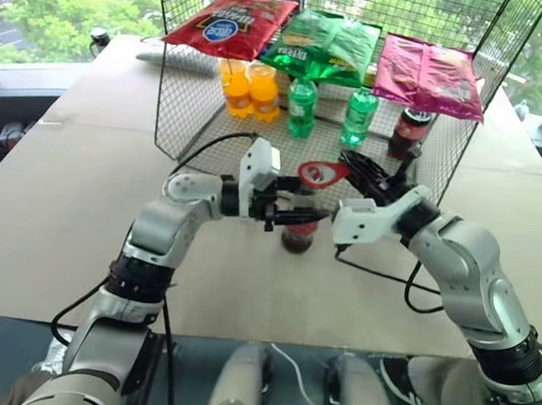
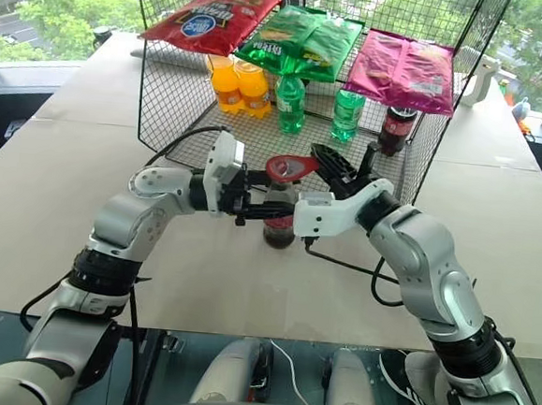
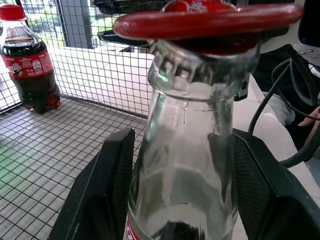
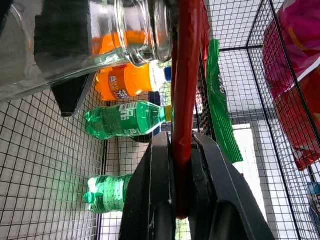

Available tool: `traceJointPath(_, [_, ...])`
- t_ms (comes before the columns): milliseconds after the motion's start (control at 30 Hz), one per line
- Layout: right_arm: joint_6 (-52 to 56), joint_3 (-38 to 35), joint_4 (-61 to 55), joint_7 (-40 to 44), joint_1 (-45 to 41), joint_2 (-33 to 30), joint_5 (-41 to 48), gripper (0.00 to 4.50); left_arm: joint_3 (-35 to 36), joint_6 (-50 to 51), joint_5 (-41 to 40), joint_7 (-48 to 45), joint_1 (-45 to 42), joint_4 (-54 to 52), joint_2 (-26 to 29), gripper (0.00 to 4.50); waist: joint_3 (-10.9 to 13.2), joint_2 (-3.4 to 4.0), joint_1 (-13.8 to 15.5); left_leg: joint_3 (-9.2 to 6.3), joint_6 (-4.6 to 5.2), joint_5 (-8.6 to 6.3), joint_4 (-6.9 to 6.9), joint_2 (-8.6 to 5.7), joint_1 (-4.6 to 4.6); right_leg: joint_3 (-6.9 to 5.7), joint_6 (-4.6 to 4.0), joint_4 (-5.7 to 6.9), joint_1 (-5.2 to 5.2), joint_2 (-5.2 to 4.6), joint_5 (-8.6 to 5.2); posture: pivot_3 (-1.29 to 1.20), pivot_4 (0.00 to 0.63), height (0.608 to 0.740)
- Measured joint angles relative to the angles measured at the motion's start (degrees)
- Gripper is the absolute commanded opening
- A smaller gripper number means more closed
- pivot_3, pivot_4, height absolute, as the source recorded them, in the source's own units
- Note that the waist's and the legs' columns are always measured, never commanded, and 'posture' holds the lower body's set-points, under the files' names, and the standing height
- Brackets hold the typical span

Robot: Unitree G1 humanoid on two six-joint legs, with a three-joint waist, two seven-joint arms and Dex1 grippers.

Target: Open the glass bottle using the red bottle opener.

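Observation:
The glass bottle [image 1: 298, 237] stands upright on the table in front of the wire rack, with dark cola at its bottom. My left gripper [image 1: 298, 214] reaches in from the left, and its black fingers [image 3: 107, 185] are shut on the bottle's clear neck [image 3: 186, 145]. The red bottle opener [image 1: 322, 175] lies flat over the bottle's top, its head resting on the red cap [image 3: 222, 46]. My right gripper [image 4: 182, 140] comes from the right and is shut on the opener's handle [image 4: 184, 105], just above the left gripper.
A wire mesh rack [image 1: 182, 83] stands right behind the bottle. It holds orange bottles [image 1: 250, 90], green bottles [image 1: 301, 106], a dark cola bottle [image 1: 410, 131] and snack bags [image 1: 231, 21] on top. Black cables [image 1: 378, 272] lie on the tan table [image 1: 55, 204].

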Motion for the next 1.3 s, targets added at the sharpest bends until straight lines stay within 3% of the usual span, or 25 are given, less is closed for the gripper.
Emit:
traceJointPath(600, [4.48,-2.78,-1.12,0.33,0.69,5.85,4.12,0.00,0.30,-0.16,-0.71,0.72,0.51,-0.09,0.40,2.21,0.02,0.00,-0.09,-0.01,-0.08,0.05,0.00,-0.01,-0.01,0.00,-0.04,0.01,0.00,0.00,0.03,0.00,0.150,0.740])
traceJointPath(833, [18.23,-7.13,-8.69,3.36,10.23,11.59,9.65,0.00,0.44,-0.32,-0.94,1.04,1.05,-0.66,0.73,2.21,0.03,0.03,-0.09,-0.01,0.01,-0.01,-0.02,0.00,-0.01,0.00,-0.06,0.01,0.00,0.00,0.04,0.00,0.150,0.740])
traceJointPath(1067, [26.45,-9.20,-13.70,5.05,13.84,13.27,13.84,0.00,0.70,0.03,-1.45,1.12,1.71,-1.82,2.20,2.21,0.06,0.08,-0.14,-0.01,0.04,-0.04,-0.03,0.02,-0.02,0.00,-0.07,0.01,-0.05,-0.01,0.04,0.00,0.150,0.740])
traceJointPath(1300, [42.57,-9.57,-19.46,10.95,21.14,17.55,27.99,0.00,1.13,0.27,-1.57,1.33,2.06,-2.25,2.60,2.21,0.07,0.10,-0.17,-0.02,0.00,-0.10,-0.05,0.04,-0.03,0.00,-0.14,0.01,-0.09,-0.03,0.09,0.00,0.150,0.740])
